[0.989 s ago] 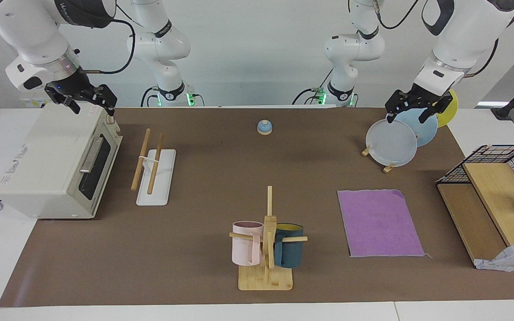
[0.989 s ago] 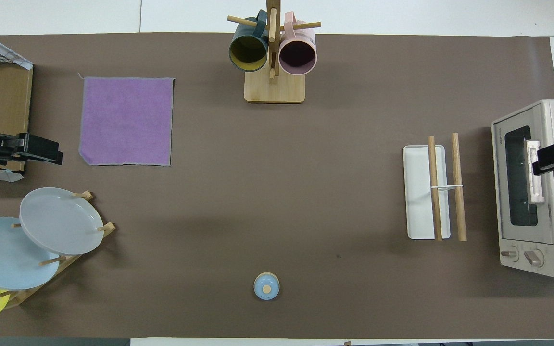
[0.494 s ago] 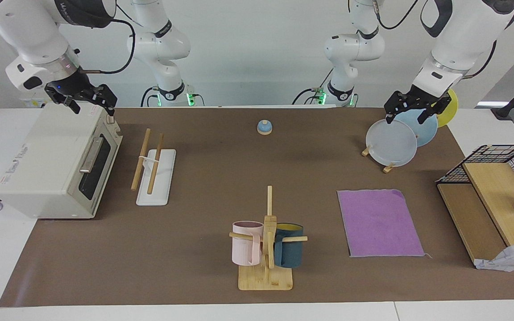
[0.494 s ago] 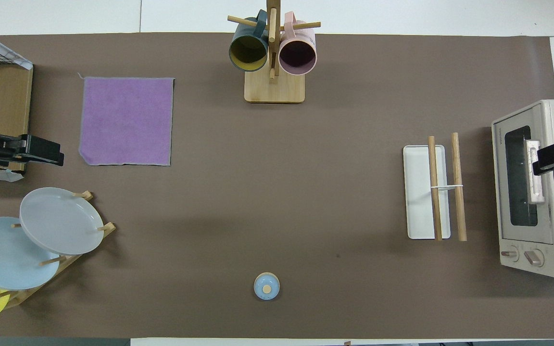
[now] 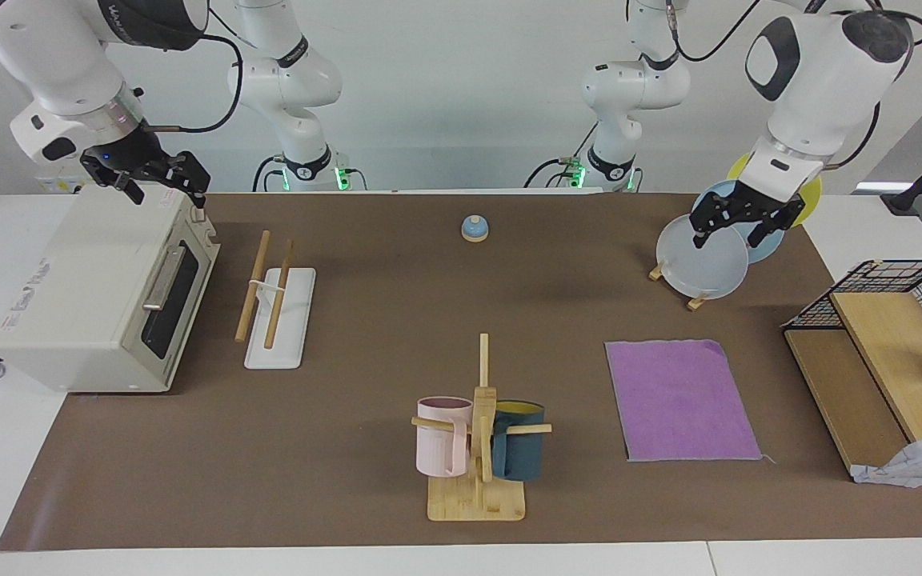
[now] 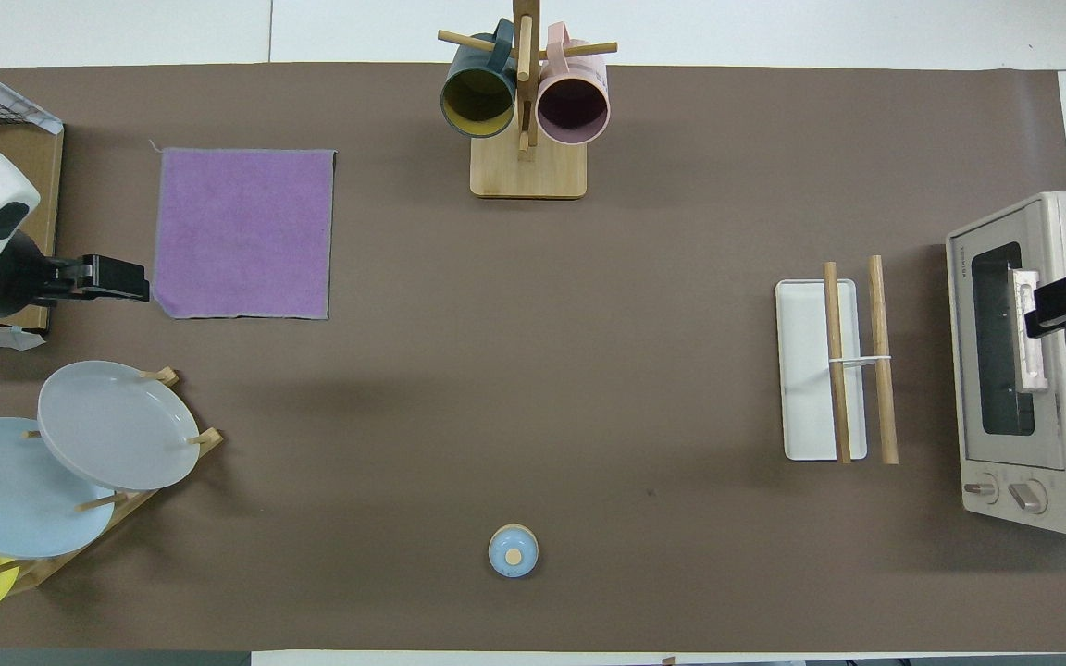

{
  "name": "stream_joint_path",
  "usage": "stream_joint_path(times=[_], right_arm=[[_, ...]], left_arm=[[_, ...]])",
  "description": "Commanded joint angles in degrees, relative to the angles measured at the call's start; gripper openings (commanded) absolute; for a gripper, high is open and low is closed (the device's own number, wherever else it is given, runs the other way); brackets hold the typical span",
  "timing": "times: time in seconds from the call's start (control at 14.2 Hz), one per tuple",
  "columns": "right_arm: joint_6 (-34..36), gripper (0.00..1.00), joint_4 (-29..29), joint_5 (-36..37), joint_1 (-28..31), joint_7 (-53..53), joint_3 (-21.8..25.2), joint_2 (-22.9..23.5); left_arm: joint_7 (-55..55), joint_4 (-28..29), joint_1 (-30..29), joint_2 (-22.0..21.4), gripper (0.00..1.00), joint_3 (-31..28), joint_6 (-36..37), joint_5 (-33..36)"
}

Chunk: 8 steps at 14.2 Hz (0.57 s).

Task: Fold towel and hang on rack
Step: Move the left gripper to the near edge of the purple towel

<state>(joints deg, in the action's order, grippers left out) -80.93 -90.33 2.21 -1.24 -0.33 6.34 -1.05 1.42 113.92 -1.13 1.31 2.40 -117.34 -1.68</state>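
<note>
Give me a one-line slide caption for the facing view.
Purple towel lies flat, rack bare; left gripper over plates.

Towel (image 5: 681,400): purple, flat, unfolded, just beside left gripper (image 6: 126,279). Rack (image 5: 273,300): two wooden rods, white base, near right gripper (image 5: 158,182).

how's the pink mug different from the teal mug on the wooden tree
The pale pink mug hangs toward the right arm's end of the table, the dark teal mug toward the left arm's. The pink one is dark inside; the teal one is yellow inside. Both hang on pegs of one wooden mug tree.
</note>
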Motion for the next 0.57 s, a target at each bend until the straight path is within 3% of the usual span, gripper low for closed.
stream_joint_path(times=[0.0, 0.28, 0.49], right_arm=[[-0.37, 1.0, -0.9, -0.71, 0.54, -1.17, -0.28, -0.88], [-0.37, 1.0, -0.9, -0.71, 0.63, -1.17, -0.28, -0.88], [-0.37, 1.0, -0.9, -0.71, 0.63, -1.17, -0.28, -0.88]], left_arm=[[-0.54, 0.34, -2.29, 6.49, 1.0, 0.15, -7.08, -0.78], [-0.54, 0.78, -3.88, 11.16, 0.98, 0.15, -11.85, -0.79], [-0.54, 1.48, -5.29, 12.92, 0.91, 0.15, -12.99, -0.79]])
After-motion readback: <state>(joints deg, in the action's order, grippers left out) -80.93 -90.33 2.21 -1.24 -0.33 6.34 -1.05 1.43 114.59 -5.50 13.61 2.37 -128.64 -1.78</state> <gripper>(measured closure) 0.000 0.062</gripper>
